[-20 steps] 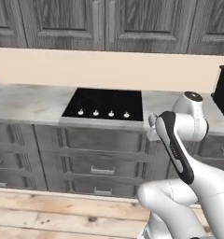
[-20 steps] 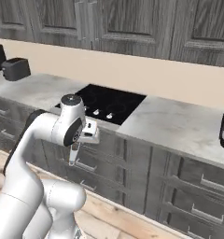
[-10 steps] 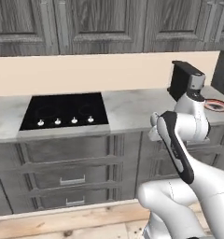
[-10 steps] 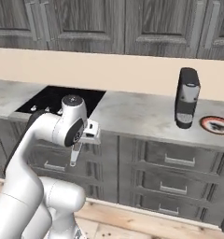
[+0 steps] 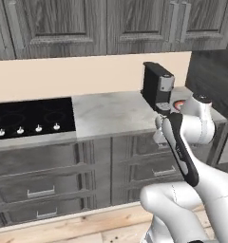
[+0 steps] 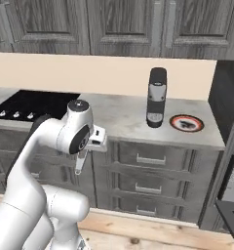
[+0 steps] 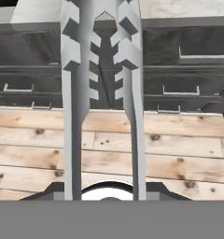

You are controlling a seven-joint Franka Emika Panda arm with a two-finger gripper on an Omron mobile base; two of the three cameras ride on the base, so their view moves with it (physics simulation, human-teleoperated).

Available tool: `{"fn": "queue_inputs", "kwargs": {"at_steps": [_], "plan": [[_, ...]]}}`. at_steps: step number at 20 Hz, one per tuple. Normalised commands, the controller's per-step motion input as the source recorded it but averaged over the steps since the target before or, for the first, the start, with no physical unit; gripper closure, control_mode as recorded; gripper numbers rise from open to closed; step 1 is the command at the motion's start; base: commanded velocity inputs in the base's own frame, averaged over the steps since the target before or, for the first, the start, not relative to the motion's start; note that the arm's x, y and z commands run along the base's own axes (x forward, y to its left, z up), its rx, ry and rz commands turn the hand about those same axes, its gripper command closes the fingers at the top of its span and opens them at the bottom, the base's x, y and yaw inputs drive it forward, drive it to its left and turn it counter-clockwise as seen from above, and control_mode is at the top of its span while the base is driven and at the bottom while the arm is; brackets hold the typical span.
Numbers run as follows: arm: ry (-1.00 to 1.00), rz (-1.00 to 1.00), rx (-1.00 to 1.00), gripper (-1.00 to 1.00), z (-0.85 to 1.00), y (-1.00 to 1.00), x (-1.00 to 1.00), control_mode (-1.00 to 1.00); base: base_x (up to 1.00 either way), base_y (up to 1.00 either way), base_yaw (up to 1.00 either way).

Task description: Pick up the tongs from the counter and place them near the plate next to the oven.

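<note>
While the hand view looks down the open claw (image 7: 102,93) at drawer fronts and plank floor, the right base view shows the plate (image 6: 186,123) on the desk (image 6: 124,117) beside a coffee machine (image 6: 156,97). Since a second ago both base views have swung from the stovetop (image 5: 30,116) toward that end. The claw (image 6: 80,163) is open and empty.
</note>
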Motion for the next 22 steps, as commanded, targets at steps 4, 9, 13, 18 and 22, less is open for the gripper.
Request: {"fn": "queue_inputs", "kwargs": {"at_steps": [4,9,13,18,22], "plan": [[0.00,0.00,0.00,1.00,0.00,0.00,0.00,1.00,0.00,-0.64,-0.14],[0.00,0.00,0.00,1.00,0.00,0.00,0.00,1.00,0.00,-0.63,-0.13],[0.00,0.00,0.00,1.00,0.00,0.00,0.00,1.00,0.00,-0.57,-0.12],[0.00,0.00,0.00,1.00,0.00,0.00,0.00,1.00,0.06,-0.39,-0.15],[0.00,0.00,0.00,1.00,0.00,0.00,0.00,1.00,0.25,-0.11,-0.21]]}}
